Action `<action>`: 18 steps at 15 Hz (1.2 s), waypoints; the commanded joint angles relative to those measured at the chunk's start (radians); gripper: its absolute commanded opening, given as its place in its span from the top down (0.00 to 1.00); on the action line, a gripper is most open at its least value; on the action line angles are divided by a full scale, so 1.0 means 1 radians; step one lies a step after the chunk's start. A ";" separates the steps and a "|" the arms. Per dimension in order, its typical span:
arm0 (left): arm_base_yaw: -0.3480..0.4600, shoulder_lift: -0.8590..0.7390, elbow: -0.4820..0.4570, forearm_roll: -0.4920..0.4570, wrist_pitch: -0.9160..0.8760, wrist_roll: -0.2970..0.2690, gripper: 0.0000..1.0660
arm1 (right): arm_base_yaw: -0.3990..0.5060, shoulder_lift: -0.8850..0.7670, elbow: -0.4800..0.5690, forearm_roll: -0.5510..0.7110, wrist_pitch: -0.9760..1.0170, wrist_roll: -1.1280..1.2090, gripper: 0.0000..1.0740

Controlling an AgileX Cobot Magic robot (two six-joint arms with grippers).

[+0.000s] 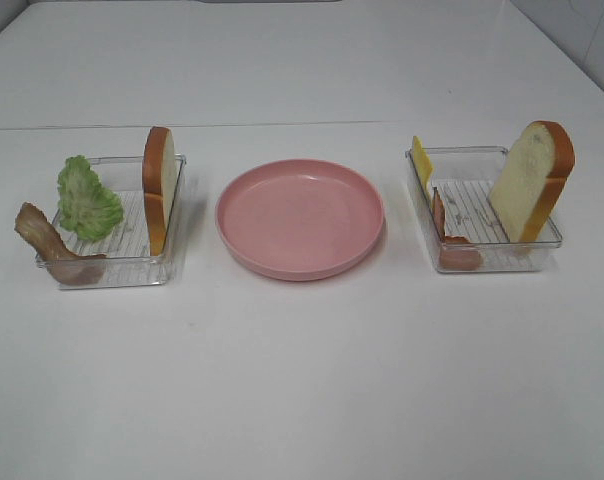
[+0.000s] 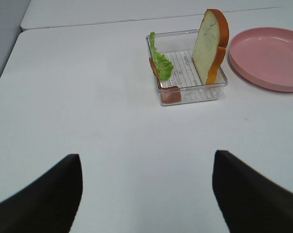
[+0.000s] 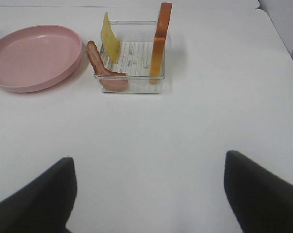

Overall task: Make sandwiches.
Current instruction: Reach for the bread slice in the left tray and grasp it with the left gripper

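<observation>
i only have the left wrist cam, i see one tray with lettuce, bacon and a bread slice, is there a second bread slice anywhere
Observer: Yes. Another bread slice leans upright in a second clear tray, on the other side of the pink plate.
Operator: anything else in that tray
Observer: A yellow cheese slice stands against the wall nearest the plate, and a bacon strip sits on that same side.
Operator: is the right gripper near it
Observer: No. The right gripper is open and empty, back from the tray over bare table.
</observation>
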 commanded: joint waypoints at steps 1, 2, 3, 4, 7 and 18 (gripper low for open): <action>0.005 -0.004 -0.018 -0.008 -0.020 0.003 0.33 | -0.002 -0.012 0.003 -0.002 -0.012 0.006 0.27; 0.005 0.023 -0.039 -0.008 -0.028 0.003 0.33 | -0.002 -0.012 0.003 -0.002 -0.012 0.006 0.27; 0.005 0.113 -0.071 -0.006 -0.082 0.002 0.33 | -0.002 -0.012 0.003 -0.002 -0.012 0.006 0.27; 0.005 0.173 -0.087 -0.008 -0.114 -0.001 0.33 | -0.002 -0.012 0.003 -0.002 -0.012 0.006 0.27; 0.005 0.375 -0.142 -0.011 -0.190 -0.001 0.33 | -0.002 -0.012 0.003 -0.002 -0.012 0.006 0.27; -0.022 1.430 -0.777 -0.149 -0.094 -0.009 0.33 | -0.002 -0.012 0.003 -0.002 -0.012 0.006 0.27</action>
